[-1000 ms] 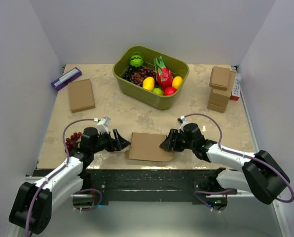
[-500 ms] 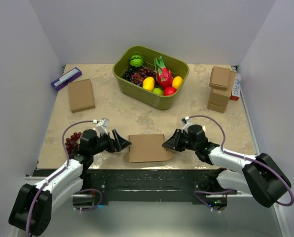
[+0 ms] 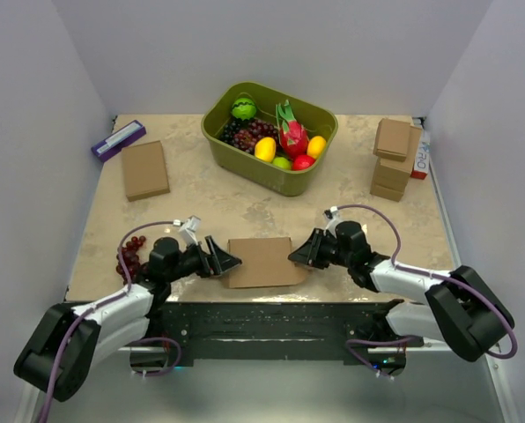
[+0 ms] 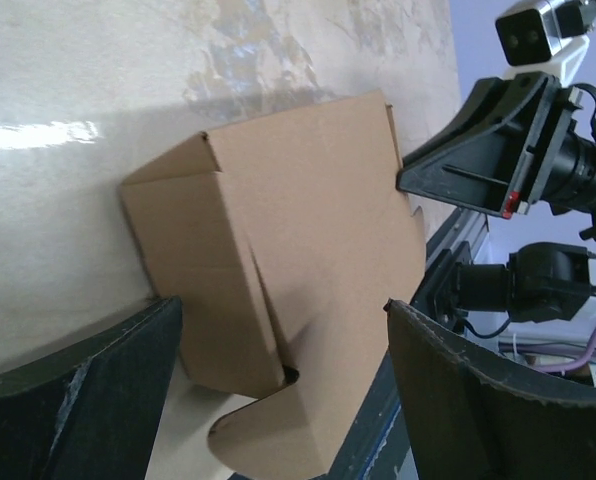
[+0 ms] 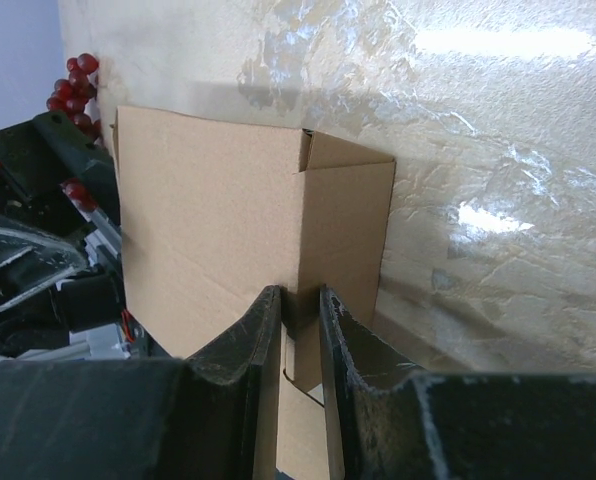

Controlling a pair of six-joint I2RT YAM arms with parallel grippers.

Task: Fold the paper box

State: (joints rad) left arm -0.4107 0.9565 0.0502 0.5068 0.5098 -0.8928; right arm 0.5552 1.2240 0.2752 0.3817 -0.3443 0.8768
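**Position.** The paper box [image 3: 262, 262] lies at the middle of the near edge of the worktop [image 3: 201, 211], between the two arms. It is partly formed. The left wrist view shows a broad top panel, a raised end wall and a loose curved tab at the near edge.

**Tool state.**
- The left tool [image 3: 223, 256] is spread wide at the box's left end, and the end wall sits in the gap between its fingers [image 4: 128, 390].
- The right tool [image 3: 294, 256] is at the box's right end and drawn narrow. Its fingers [image 5: 243, 345] appear to pinch a thin strip of card.

**Handling.**
- The box is judged light and made of thin card. It should be stiff across its panels and hinge freely at the scored lines.
- It is likely to slide on the glossy worktop, so brace one end while working the other.
- Take hold at flap edges or end walls. Avoid the middle of the top panel, because pressure there may crease or crush it.

**Change from earlier frames.**
- One second ago the box sat slightly skewed. It now lies nearly square to the near edge.
- The left tool has advanced toward the box's left end.
- The right tool has shifted only slightly.
- The red grapes [image 3: 132, 251] near the left edge have not moved.
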